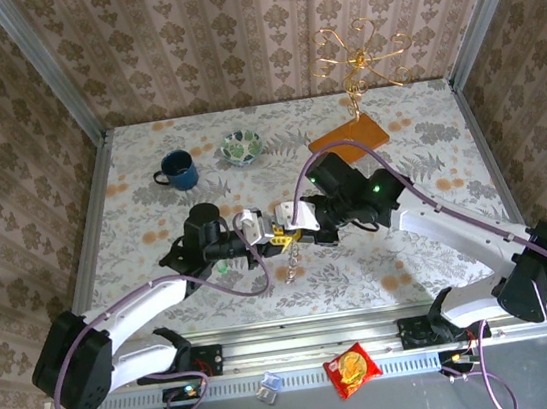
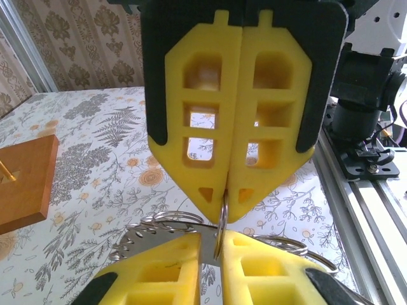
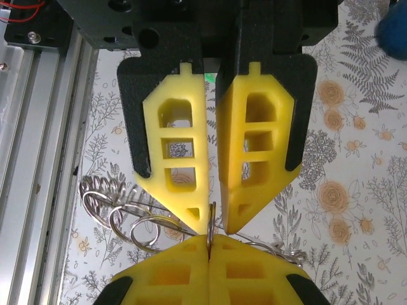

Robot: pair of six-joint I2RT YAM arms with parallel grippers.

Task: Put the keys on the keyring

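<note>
One blue mug (image 1: 178, 170) stands far left on the table (image 1: 134, 218), with one patterned bowl (image 1: 243, 147) just right of it. Under the left arm (image 1: 145, 302) lies one tiny green key (image 1: 221, 268), as far as so small a speck can be read. At mid-table the two grippers face tip to tip on one keyring (image 2: 223, 216).

The left gripper (image 3: 212, 219) has its fingers a narrow slit apart with the ring wire in the slit (whether they pinch it I cannot tell). Three wire loops (image 3: 100, 192) fan out beside it. The right gripper (image 2: 224, 204) is pressed together on the ring.

Further right sits one wooden base (image 1: 348, 137) carrying one gold wire stand (image 1: 359, 52). One red snack packet (image 1: 351, 369) lies at the near edge.
</note>
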